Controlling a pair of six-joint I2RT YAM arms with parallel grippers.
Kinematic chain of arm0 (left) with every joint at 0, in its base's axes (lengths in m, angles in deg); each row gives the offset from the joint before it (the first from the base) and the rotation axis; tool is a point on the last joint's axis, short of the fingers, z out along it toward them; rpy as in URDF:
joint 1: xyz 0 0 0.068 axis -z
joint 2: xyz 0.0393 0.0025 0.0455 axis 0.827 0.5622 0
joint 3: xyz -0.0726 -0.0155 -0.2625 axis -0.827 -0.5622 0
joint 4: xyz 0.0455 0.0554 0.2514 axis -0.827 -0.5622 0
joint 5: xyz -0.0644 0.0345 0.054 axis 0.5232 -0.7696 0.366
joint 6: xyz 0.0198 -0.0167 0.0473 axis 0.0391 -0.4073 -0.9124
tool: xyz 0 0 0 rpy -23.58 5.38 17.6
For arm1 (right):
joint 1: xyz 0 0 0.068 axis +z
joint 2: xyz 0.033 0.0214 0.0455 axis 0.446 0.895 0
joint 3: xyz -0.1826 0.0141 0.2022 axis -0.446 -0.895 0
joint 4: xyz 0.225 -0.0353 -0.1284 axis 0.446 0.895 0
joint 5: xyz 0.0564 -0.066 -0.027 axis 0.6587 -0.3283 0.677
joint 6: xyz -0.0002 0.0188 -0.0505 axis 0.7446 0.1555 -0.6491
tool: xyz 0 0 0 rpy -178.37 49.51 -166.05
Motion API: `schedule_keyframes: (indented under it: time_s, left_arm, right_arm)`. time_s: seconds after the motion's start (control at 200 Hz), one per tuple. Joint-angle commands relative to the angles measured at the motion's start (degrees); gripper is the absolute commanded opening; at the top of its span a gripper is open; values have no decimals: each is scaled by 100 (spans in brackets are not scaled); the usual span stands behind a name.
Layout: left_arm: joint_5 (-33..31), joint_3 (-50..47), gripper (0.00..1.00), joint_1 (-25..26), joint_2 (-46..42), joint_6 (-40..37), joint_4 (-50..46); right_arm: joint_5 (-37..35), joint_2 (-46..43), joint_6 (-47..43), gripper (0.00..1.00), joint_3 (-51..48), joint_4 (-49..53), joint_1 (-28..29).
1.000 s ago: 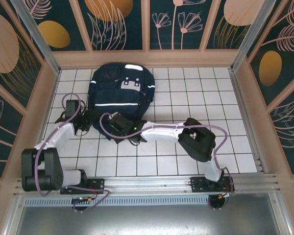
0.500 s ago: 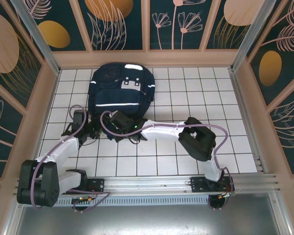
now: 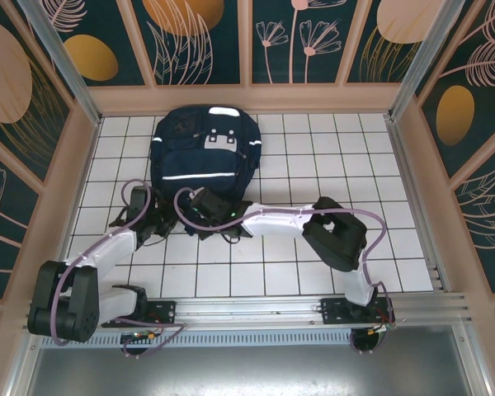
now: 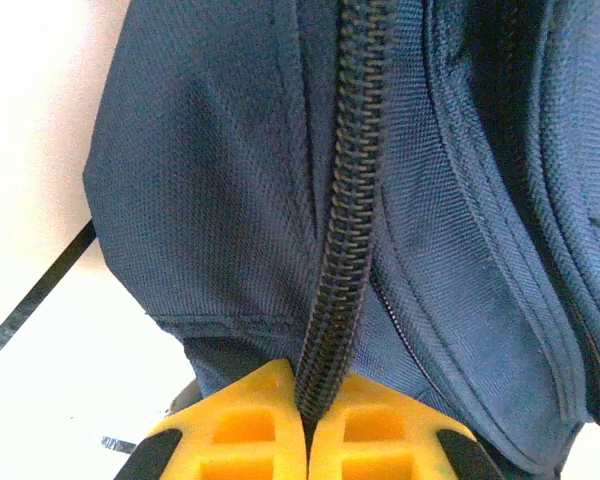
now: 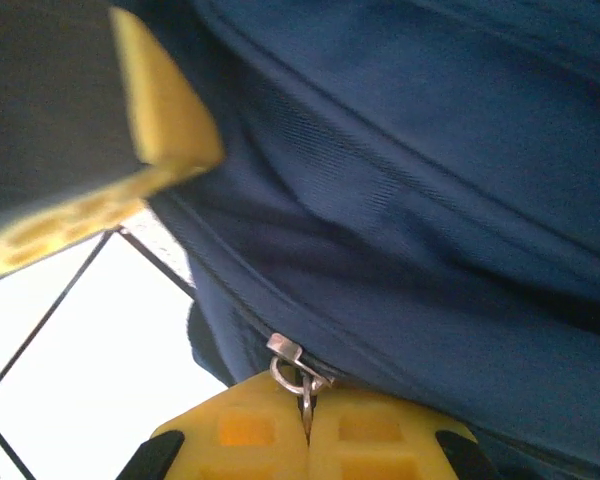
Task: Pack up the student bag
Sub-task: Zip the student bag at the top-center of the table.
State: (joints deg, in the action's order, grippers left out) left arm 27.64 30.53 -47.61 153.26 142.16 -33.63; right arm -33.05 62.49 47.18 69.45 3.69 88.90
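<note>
student bag [image 3: 205, 153] is lying flat on the white tiled table [image 3: 330, 157], left of centre toward the far wall. left gripper [image 4: 305, 425] is pinching the zipper chain [image 4: 342, 200] — jaws pressed together on it. right gripper [image 5: 308, 420] is clamping the metal zipper pull [image 5: 298, 368] — jaws meeting at the bag's near edge.

Seen from above, my arms [image 3: 272, 219] covered the student bag's [image 3: 202, 148] near edge. Up close, my left hand [image 4: 305, 405] was cut off below, seemingly pinching the zipper [image 4: 342, 200].
</note>
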Motion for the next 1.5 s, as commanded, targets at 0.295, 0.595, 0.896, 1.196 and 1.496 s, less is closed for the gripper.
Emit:
schedule_keyframes:
  time_s: [0.295,0.595,0.896,1.196,1.496]
  left_arm:
    - [-644,858,0,-1137,9,-1585,-1415]
    - [-307,1285,17,-1346,114,-1848,-1636]
    - [182,677,59,-849,-859,-690,-1325]
    - [71,244,66,211,-768,356,-426]
    - [-96,248,62,506,-168,545,177]
  right_arm:
    - [-738,-796,-707,0,-1076,-140,-1926]
    - [-385,-679,-832,0,-741,-82,-1934]
    - [-217,-453,-487,0,-251,-3,-1096]
    - [179,-30,-183,0,436,19,-465]
    - [324,208,-55,0,866,70,-54]
